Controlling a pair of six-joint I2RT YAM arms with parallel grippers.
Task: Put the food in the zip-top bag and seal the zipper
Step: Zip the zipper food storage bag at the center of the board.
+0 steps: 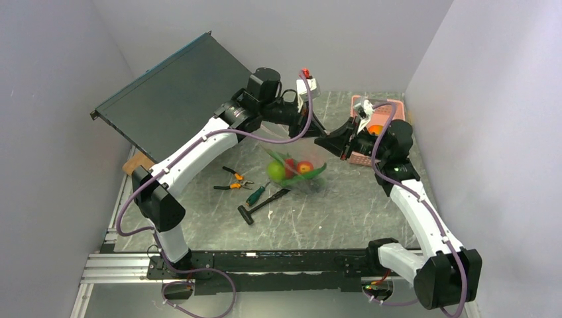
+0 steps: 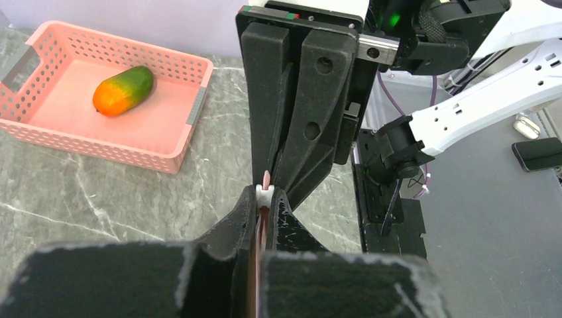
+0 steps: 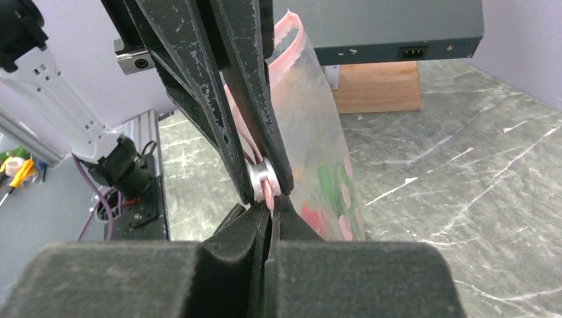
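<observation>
- Two grippers, left gripper [image 2: 265, 207] and right gripper [image 3: 270, 207], meet at centre, jaws clamped on the zipper [image 2: 266, 177].
- The zip-top bag [image 1: 301, 177] hangs beneath; mango [image 2: 123, 90] in basket [image 2: 99, 143], upper right.
- Pliers [image 1: 233, 180], screwdriver [image 1: 256, 195] lower left of bag.

Pink slotted basket [image 1: 392, 103] sits upper right of the top view, on the marbled grey-green tabletop [image 1: 331, 212]; in the left wrist view it's upper left [image 2: 93, 142]. Center-left of the top view: orange-handled pliers [image 1: 236, 181], w/ a green-handled screwdriver [image 1: 256, 195] just right of them and a black-handled tool [image 1: 262, 205] lying next to that, close together. Upper left: big dark flat box [image 1: 175, 93], tilted, one end propped on a wood block [image 1: 136, 163]. Right wrist view shows the box's power socket [image 3: 411, 50] at top right.
</observation>
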